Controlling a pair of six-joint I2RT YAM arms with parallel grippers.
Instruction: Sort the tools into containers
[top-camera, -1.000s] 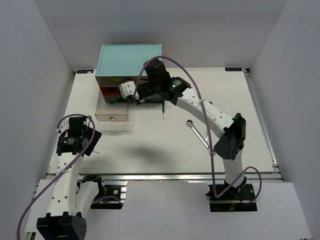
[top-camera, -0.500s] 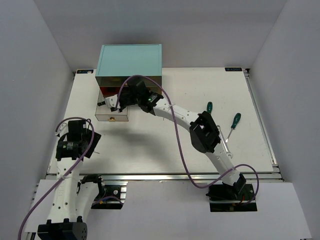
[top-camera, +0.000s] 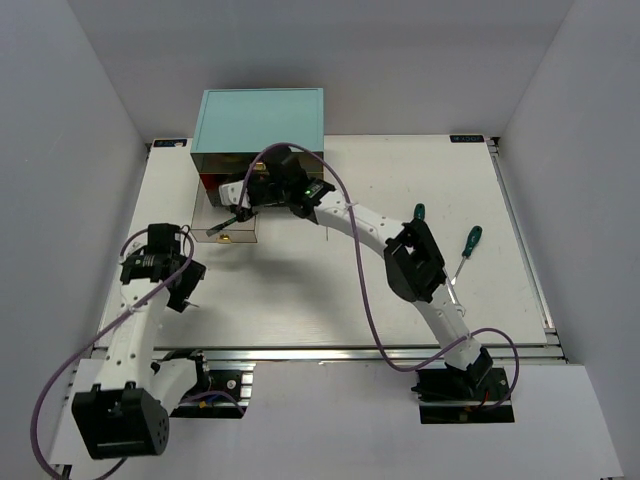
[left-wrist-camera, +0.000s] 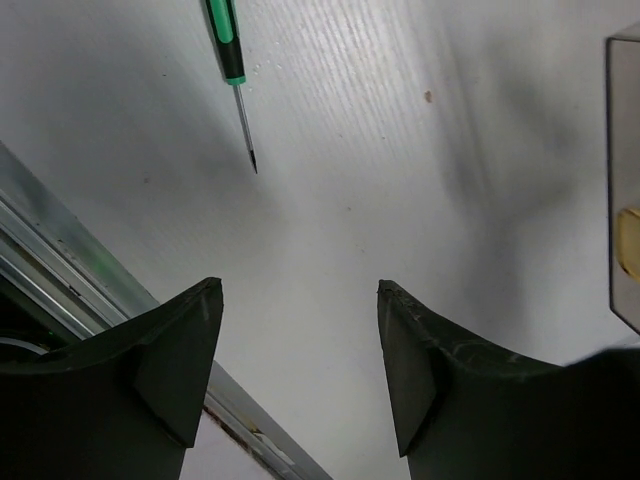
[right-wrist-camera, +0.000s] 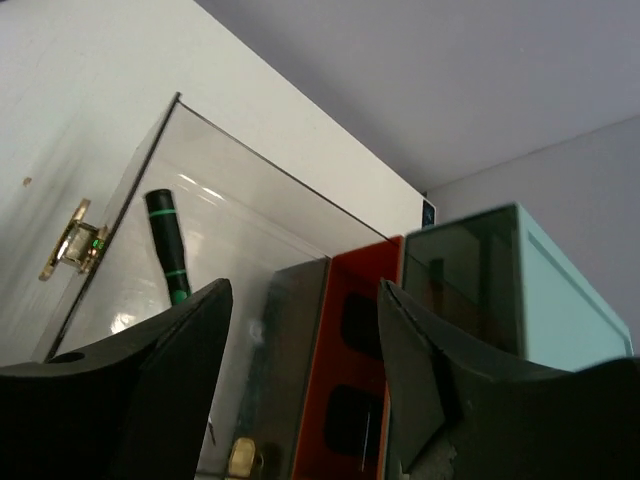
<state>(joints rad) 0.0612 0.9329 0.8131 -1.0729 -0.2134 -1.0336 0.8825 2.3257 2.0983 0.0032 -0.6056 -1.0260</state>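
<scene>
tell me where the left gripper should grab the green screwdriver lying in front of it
Probably take the screwdriver by its handle, from above, jaws across its width: it lies flat on the table, and its shaft looks too thin to pinch.

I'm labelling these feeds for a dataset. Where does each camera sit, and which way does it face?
Top external: fixed above and behind the arms, looking down on the table; both arms show.
Left wrist: on the left arm, facing down at the table and a green screwdriver; the open left gripper shows.
Right wrist: on the right arm, facing the open drawer and teal cabinet; the open right gripper shows.
Shared: top and right wrist both see the drawer.
</scene>
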